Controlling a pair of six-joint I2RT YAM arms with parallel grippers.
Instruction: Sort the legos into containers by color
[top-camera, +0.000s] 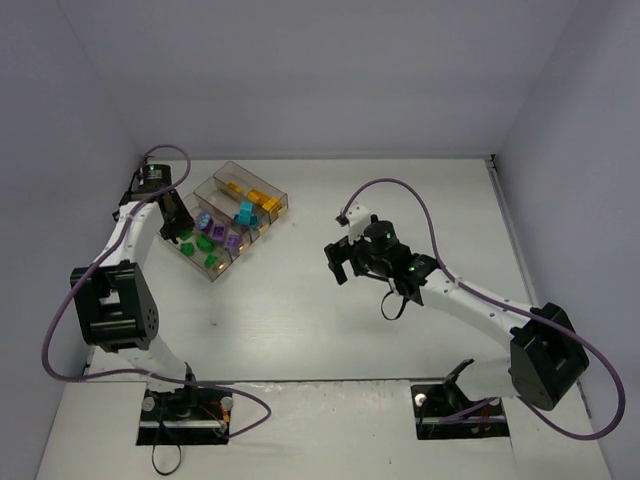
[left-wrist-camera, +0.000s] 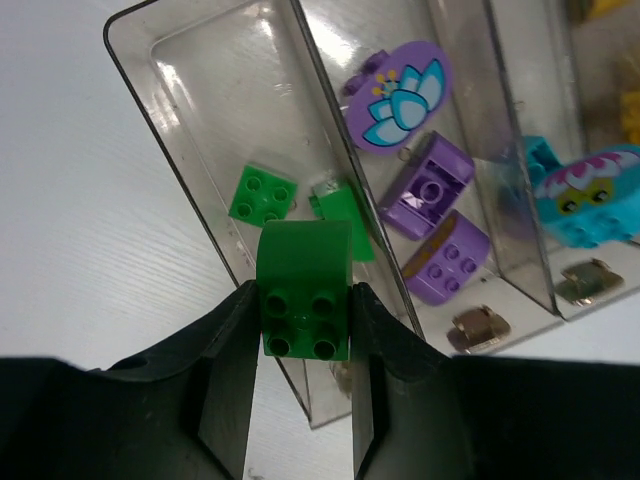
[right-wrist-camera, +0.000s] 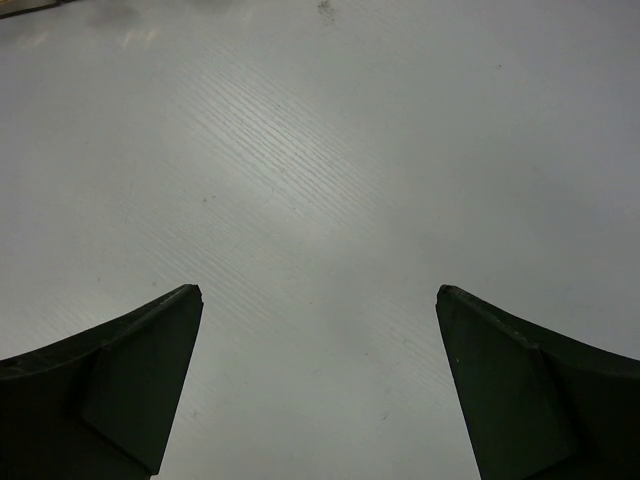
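Observation:
My left gripper (left-wrist-camera: 303, 292) is shut on a dark green lego (left-wrist-camera: 303, 262), studs toward the camera, and holds it just above the far part of the leftmost of the containers (left-wrist-camera: 190, 70). Three more green legos (left-wrist-camera: 263, 193) lie in that bin. The neighbouring bin has purple legos (left-wrist-camera: 428, 190), the one after it a cyan lego (left-wrist-camera: 585, 200). From above, the left gripper (top-camera: 180, 232) hangs at the left end of the containers (top-camera: 222, 180), whose far bin has yellow legos (top-camera: 262, 197). My right gripper (top-camera: 343, 262) (right-wrist-camera: 318, 290) stands open over bare table.
The white table (top-camera: 330, 330) runs to grey walls at the back and both sides. Small brass latches (left-wrist-camera: 475, 328) sit on the bins' near ends. A purple cable (top-camera: 400, 190) arches over the right arm.

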